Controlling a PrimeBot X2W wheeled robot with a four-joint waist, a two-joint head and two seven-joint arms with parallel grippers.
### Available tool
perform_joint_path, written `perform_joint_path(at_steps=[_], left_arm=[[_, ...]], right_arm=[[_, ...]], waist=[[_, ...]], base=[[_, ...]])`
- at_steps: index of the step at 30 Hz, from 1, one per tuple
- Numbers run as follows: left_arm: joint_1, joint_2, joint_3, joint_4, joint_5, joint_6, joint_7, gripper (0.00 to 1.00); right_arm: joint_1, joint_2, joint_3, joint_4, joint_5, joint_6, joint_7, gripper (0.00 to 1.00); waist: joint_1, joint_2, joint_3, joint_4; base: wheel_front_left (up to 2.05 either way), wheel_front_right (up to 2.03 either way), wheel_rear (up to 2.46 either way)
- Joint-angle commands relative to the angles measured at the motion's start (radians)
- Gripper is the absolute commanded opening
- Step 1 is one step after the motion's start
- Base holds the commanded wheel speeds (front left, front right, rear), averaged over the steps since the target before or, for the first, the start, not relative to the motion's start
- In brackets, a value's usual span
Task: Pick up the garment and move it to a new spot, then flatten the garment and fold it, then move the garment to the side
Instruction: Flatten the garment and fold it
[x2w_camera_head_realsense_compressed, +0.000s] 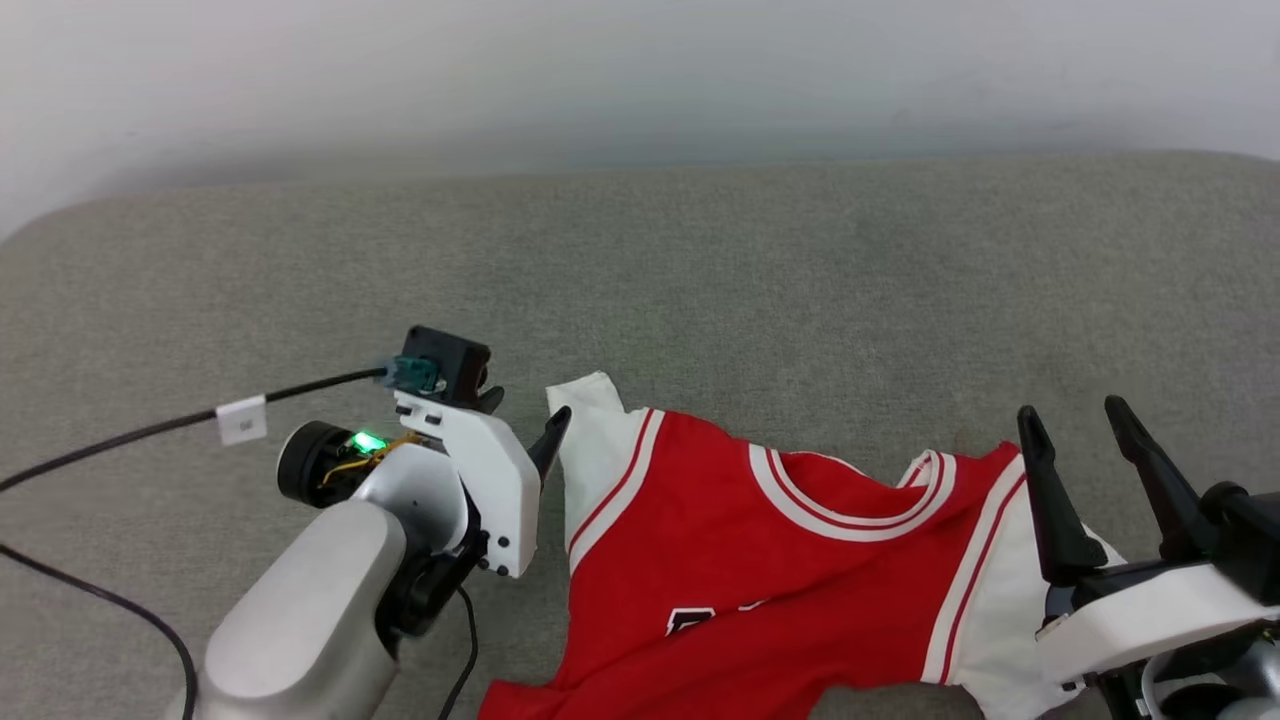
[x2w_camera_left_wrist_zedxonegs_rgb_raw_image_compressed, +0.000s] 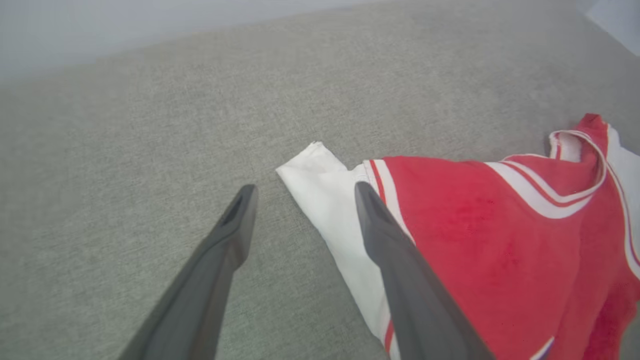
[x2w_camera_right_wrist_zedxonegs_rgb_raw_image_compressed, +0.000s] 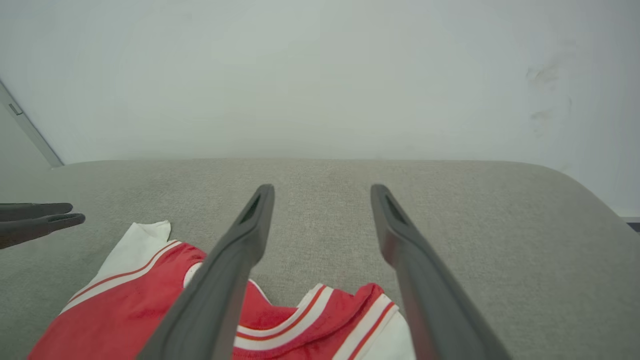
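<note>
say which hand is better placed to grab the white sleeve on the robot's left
Left: the open left hand sits just beside that sleeve, while the right hand hangs over the opposite shoulder.

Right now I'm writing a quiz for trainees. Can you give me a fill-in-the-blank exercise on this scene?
1. The body of the garment is coloured ____.
2. Its sleeve nearest the left end effector is ____.
3. The right end effector has its jaws standing ____, with nothing between them.
Missing words: red; white; open.
</note>
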Motion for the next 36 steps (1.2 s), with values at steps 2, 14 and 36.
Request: perform_joint_path(at_steps=[2,14,36], left_arm=[[-0.039,-0.002,-0.015,0.042,-0.002,-0.023,0.030,1.00],[-0.128,-0.035,-0.146,0.349,-0.017,-0.136,0.273,1.00],[-0.047,0.030,-0.069,0.124,0.027,-0.012,-0.046,0.00]], right_arm=[[-0.019,-0.001,0.005,0.006,0.007,-0.001,-0.005,1.00],[-0.057,0.002,0.033,0.057,0.017,-0.001,-0.039,1.00],[0.002,-0.089,-0.223,0.203,0.185,-0.001,0.302,1.00]], waist=[[-0.0001,-0.0001,0.046,-0.039],[-0.0001,-0.0001,0.112,-0.109],[-0.0001,-0.0001,0.004,-0.034]], base=[[0.00,0.00,0.00],[0.00,0.00,0.00],[0.00,0.00,0.00]])
